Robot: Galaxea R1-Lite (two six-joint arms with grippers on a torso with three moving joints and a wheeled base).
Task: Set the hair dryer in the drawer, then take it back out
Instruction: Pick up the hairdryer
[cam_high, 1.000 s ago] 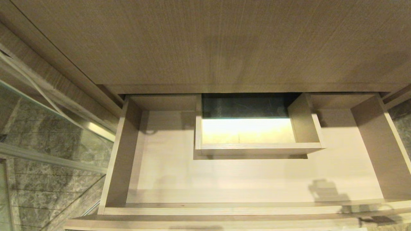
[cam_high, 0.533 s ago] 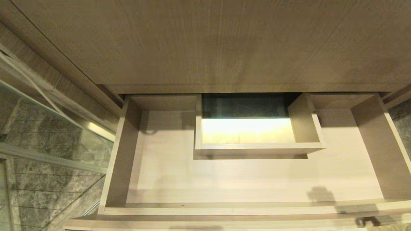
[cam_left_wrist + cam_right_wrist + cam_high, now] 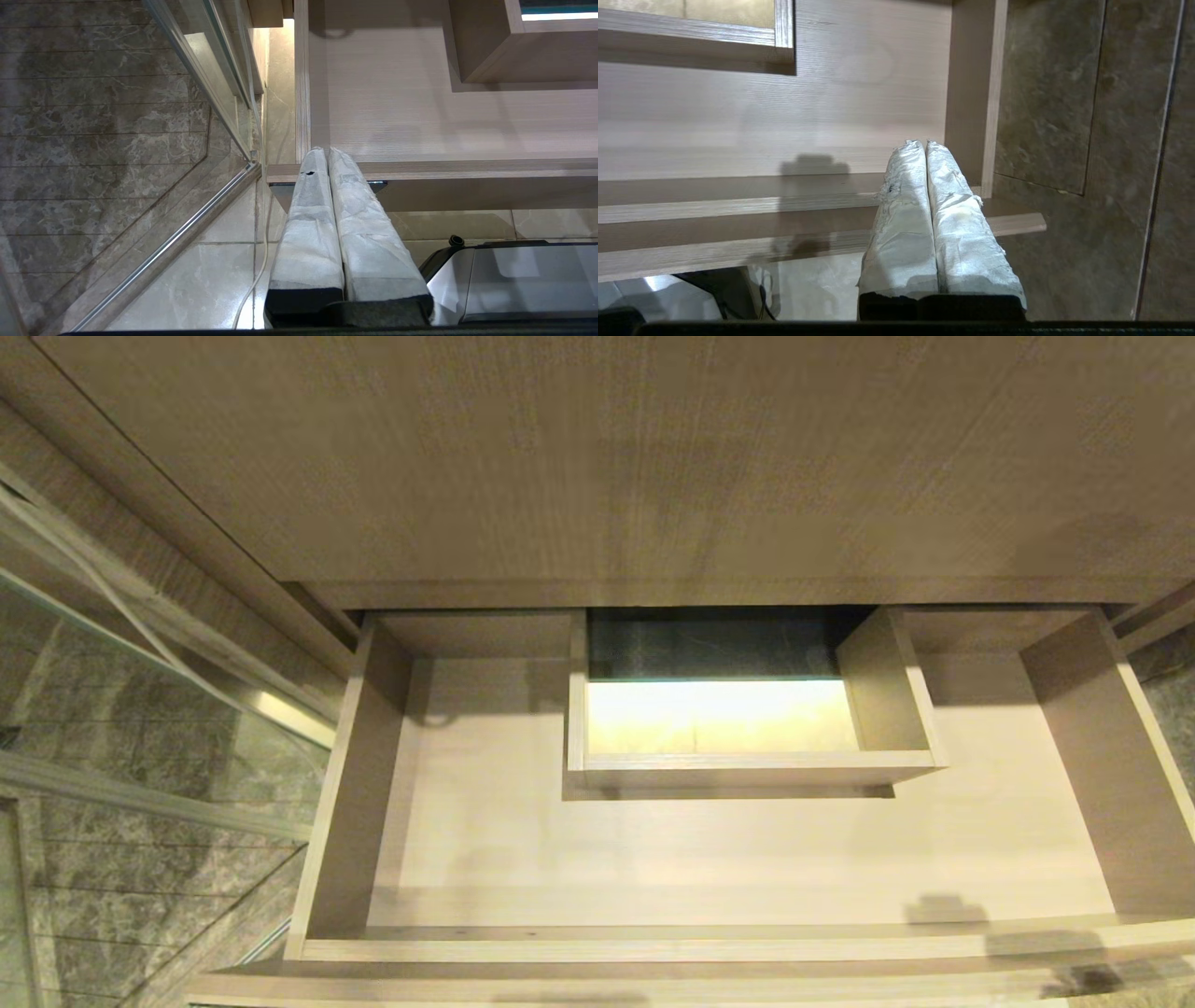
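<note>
While the drawer (image 3: 485, 859) stands pulled all the way out, there is no hair dryer in it, and none shows in any view. Its pale wood floor has only a small boxed-in hole (image 3: 719, 719) near the back, with bright yellow light inside it.

The right gripper (image 3: 923, 145) hangs just in front of the drawer's front edge, close to the drawer's right wall (image 3: 971, 93). Its two white padded fingers (image 3: 901, 224) are pressed flat together with no gap. It holds nothing. Its tips sit over the front edge, and the boxed hole is well off, farther back and to the side of it. Beyond the wall is dark stone tile (image 3: 1064, 93).

In the head view only the gripper's shadow (image 3: 943, 910) shows, on the drawer floor near the front right corner. A second ago that shadow was bigger and reached farther into the drawer. Now it is small and sits right by the front edge, so the right gripper has pulled back. The drawer itself has not moved.

The left gripper (image 3: 325, 150) is parked by the drawer's front left corner. Its padded fingers (image 3: 308, 242) are also tight together and hold nothing. Beside it are a glass shower door (image 3: 201, 70), a thin pale cord (image 3: 254, 266) on the floor tiles, and part of the robot's base (image 3: 514, 280).
</note>
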